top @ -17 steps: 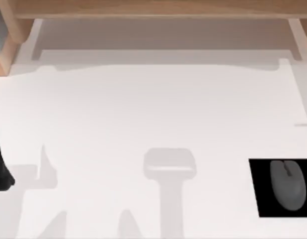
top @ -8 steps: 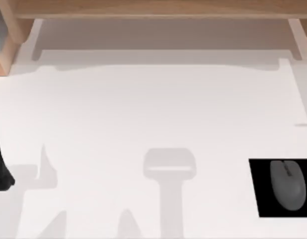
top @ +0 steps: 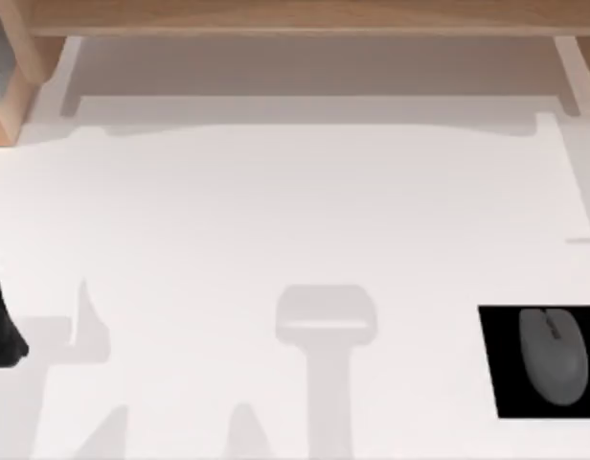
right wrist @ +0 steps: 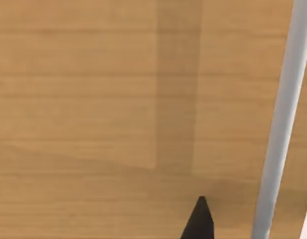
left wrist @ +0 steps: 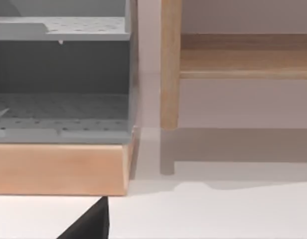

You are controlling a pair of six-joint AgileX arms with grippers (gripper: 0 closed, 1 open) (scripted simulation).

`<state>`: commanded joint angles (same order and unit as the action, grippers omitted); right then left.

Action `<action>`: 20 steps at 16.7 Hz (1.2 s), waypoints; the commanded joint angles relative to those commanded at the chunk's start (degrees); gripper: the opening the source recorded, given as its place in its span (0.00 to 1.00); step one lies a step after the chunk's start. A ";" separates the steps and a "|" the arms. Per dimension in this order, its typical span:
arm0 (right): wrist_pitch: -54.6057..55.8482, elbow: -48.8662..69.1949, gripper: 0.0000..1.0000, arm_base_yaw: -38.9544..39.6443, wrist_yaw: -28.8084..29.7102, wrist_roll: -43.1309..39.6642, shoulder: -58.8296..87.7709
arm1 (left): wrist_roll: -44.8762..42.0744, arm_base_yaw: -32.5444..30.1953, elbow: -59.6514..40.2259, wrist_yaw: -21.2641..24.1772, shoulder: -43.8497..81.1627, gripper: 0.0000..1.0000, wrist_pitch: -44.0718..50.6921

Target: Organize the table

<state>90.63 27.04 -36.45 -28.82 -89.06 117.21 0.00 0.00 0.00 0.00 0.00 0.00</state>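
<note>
Top view, grey mouse (top: 553,356) on black pad (top: 501,379), table (top: 305,211) right

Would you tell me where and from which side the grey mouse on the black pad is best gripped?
Probably from straight above, closing across the narrow flanks of the mouse. It lies flat on the mouse pad near the table's right edge, its long axis running roughly front to back, so the sides offer the shortest span. My right arm seems the nearer one.
</note>
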 joint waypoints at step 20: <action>-5.84 9.29 0.00 4.20 4.55 0.08 3.37 | 0.00 0.00 0.00 0.00 0.00 1.00 0.00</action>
<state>84.79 36.33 -32.25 -24.27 -88.98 120.58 0.00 0.00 0.00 0.00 0.00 0.00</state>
